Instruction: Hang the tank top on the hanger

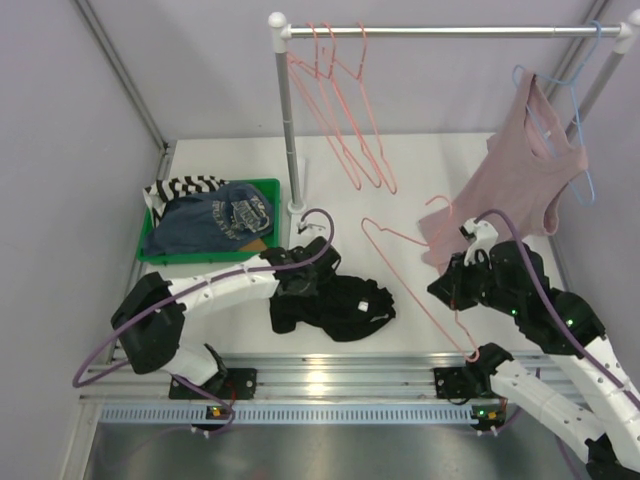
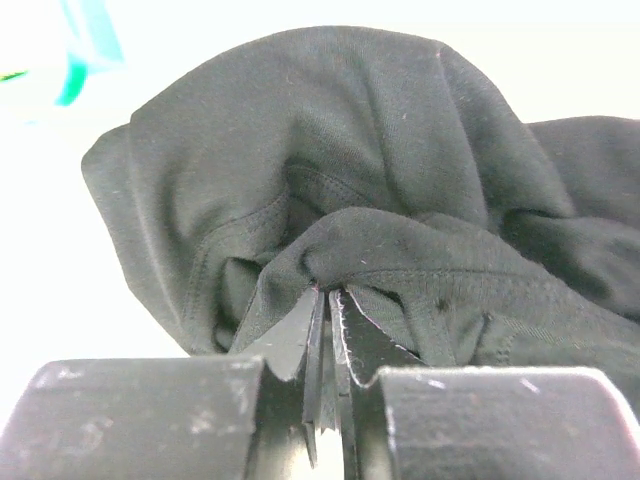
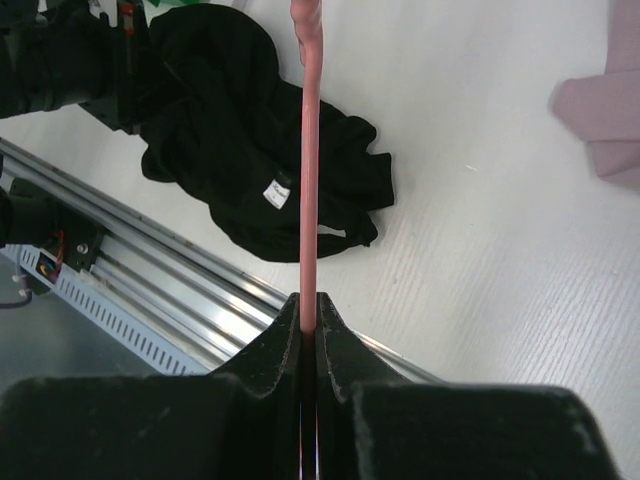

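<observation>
The black tank top (image 1: 345, 305) lies crumpled on the white table, near the front. My left gripper (image 1: 297, 297) sits low on its left part. In the left wrist view the gripper (image 2: 328, 292) is shut on a fold of the black fabric (image 2: 330, 150). My right gripper (image 1: 448, 290) is shut on the salmon-pink wire hanger (image 1: 412, 283), which slants above the table to the right of the tank top. In the right wrist view the jaws (image 3: 309, 300) pinch the pink wire (image 3: 310, 150), with the tank top (image 3: 240, 140) below and to the left.
A green tray (image 1: 268, 187) at the back left holds a dark blue printed shirt (image 1: 215, 215) and a striped cloth. A rack post (image 1: 288, 120) and bar carry several pink hangers (image 1: 345, 100). A dusty-pink tank top (image 1: 515, 175) hangs on a light blue hanger at the right. A metal rail (image 1: 330, 375) runs along the front.
</observation>
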